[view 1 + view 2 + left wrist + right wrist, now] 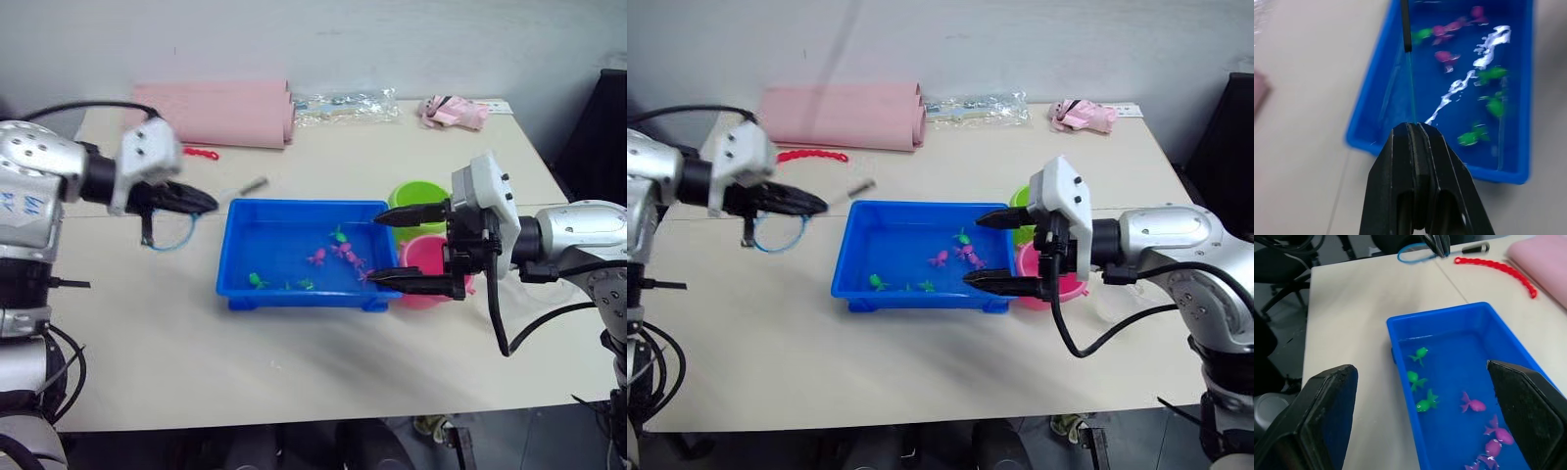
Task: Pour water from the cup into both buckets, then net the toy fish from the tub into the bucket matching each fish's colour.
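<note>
Left pincer (201,203) clamped on the net (172,233), right pincer (411,250) wide and empty; net may twist loose over the tub (235,257)

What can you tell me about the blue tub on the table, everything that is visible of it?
The tub is a shallow rectangular tray of bright blue, glossy plastic with a raised rim. It sits flat on the pale table, between the two arms. It holds shallow water that shows glare, and small toy fish lie in it: green ones toward one end, pink ones toward the other. The green bucket and the pink bucket stand close by its right end; whether they touch it cannot be told.
</note>
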